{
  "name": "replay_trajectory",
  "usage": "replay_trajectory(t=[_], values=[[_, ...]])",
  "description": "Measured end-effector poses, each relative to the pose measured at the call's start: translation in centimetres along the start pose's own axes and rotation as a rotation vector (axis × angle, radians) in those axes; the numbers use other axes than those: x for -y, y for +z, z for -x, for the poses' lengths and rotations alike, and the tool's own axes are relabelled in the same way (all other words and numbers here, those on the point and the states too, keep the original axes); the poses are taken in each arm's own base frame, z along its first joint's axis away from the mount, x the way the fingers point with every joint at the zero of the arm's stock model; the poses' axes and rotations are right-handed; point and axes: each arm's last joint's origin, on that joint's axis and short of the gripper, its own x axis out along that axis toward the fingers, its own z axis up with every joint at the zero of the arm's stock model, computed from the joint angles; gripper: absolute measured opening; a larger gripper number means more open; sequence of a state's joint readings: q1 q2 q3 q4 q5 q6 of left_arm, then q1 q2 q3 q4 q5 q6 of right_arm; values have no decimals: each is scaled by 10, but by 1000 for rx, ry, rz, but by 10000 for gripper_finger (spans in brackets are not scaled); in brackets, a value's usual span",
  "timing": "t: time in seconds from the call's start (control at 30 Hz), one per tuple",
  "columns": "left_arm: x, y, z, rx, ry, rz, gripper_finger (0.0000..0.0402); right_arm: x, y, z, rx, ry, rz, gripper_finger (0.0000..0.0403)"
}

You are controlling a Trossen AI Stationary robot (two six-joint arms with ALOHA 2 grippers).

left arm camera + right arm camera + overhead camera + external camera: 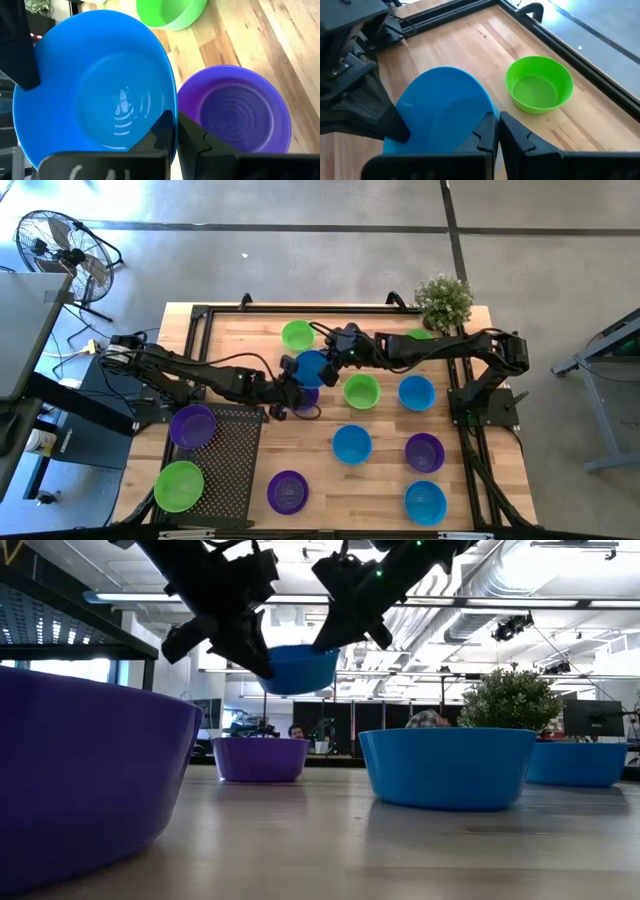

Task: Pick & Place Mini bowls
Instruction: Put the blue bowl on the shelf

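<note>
Between the two claws, lifted clear of the worktop (270,340), hangs a blue bowl (313,367): the left claw (291,376) is clamped on one side of its rim and the right claw (335,356) is clamped on the opposite side. Just below the left claw a purple bowl (235,112) sits on the wood, and a green bowl (539,90) rests beyond the right claw near the frame (470,10) edging the worktop.
</note>
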State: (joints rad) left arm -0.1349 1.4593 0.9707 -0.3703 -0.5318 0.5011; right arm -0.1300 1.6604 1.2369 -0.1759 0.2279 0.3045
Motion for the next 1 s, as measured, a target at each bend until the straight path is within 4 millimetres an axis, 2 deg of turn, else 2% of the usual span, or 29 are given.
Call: replay_trajectory(t=[0.1, 0.23, 0.37, 0.5, 0.6, 0.8, 1.0], values=[[-1, -1, 0, -10, 7, 27, 3, -5, 1, 1, 33, -26, 55, 28], [-3, -4, 5, -8, -7, 59, 2, -11, 2, 7, 75, -104, 118, 77], [-5, -7, 13, 2, -54, 86, 1, -13, 10, 29, 121, -163, 195, 121], [-11, -11, 27, 26, -69, 151, 1, -8, 8, 55, 161, -146, 268, 125], [-17, -13, 40, 76, -101, 212, 1, 0, -11, 68, 210, -62, 305, 95], [-27, -15, 64, 202, -197, 314, 0, 21, -66, 81, 336, 72, 326, 9], [-24, -17, 84, 259, -266, 350, 0, 38, -107, 89, 452, 94, 263, 22]])
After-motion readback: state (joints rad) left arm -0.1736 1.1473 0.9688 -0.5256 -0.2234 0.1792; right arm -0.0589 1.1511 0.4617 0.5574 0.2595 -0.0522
